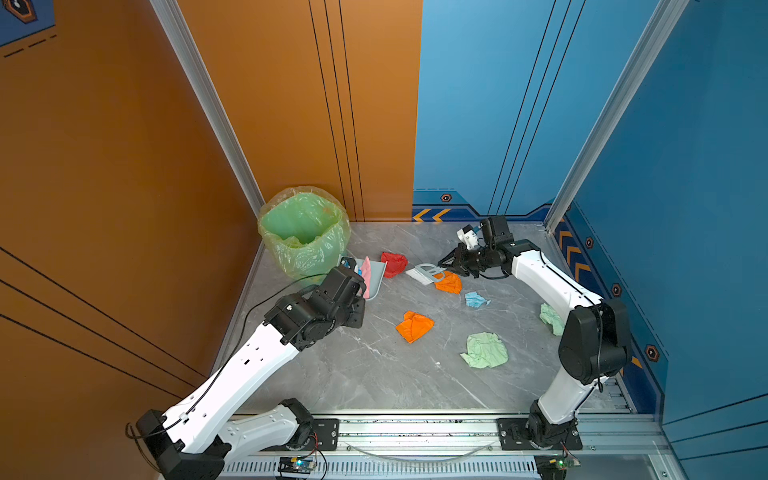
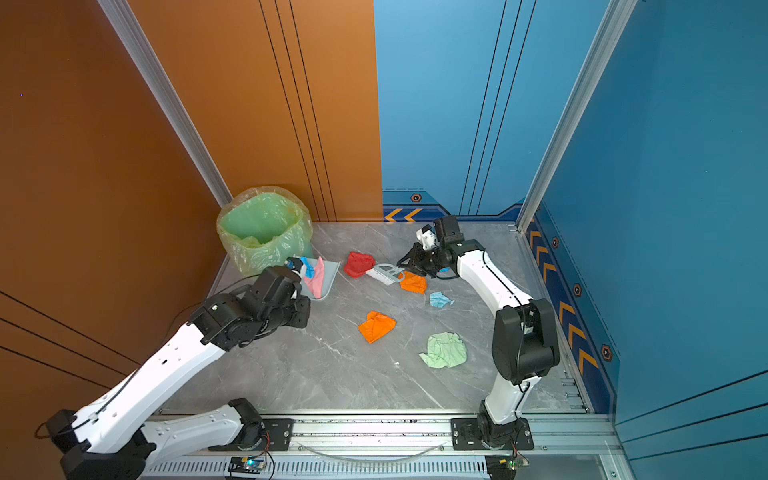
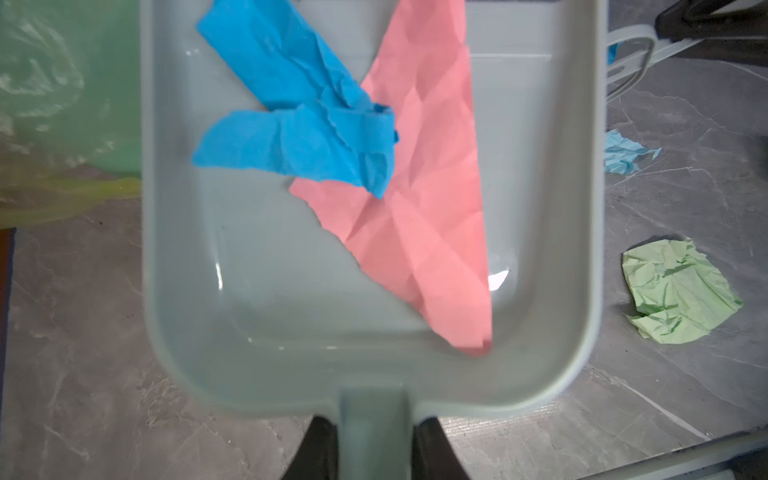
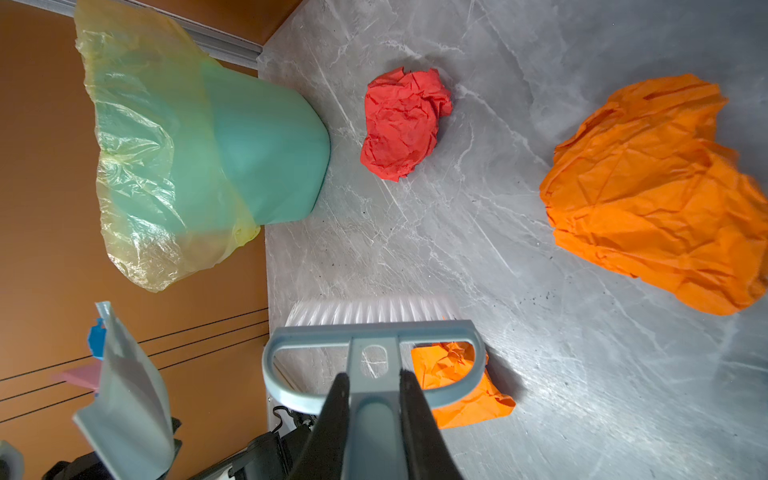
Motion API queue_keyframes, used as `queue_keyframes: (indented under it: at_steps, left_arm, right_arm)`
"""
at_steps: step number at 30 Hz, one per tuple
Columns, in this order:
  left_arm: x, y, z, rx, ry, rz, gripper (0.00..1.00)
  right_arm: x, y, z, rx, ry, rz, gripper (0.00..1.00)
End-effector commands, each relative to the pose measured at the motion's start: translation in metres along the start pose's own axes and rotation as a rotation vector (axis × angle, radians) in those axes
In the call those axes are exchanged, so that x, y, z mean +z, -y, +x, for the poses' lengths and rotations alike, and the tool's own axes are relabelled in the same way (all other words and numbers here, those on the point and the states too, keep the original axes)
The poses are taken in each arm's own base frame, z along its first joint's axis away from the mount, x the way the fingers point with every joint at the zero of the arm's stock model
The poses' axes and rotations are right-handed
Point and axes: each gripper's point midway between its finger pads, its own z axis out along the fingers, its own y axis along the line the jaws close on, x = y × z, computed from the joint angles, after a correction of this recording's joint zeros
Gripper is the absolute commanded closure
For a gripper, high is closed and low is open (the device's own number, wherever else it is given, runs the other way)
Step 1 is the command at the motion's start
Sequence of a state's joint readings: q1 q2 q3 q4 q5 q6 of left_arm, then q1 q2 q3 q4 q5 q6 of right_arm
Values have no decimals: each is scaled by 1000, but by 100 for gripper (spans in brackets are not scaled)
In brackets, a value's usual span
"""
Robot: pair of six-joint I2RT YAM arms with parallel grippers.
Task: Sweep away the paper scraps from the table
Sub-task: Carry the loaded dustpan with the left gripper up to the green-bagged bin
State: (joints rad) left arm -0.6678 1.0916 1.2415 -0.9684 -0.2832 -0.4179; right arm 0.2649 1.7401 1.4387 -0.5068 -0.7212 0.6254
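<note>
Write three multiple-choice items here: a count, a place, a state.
1. How many orange crumpled paper scraps lie on the grey marble table? A one; B two; C five.
2. Where is the pink paper scrap? A on the table; B in the pale blue-grey plastic dustpan; C atop an orange scrap.
3. The right claw is: A open, empty; B shut on the dustpan; C shut on the white-bristled blue-grey plastic brush.
B: both top views show two; B: the left wrist view shows it inside; C: its fingers pinch the handle.

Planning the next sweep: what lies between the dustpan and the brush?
The crumpled red scrap, lying between dustpan and brush in both top views.
</note>
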Motion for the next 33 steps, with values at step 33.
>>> queue_keyframes:
  at_steps: [33]
  left_arm:
    - [-8, -71, -148, -309, 17, 229, 100]
  right_arm:
    - [4, -3, 0, -8, -23, -68, 100]
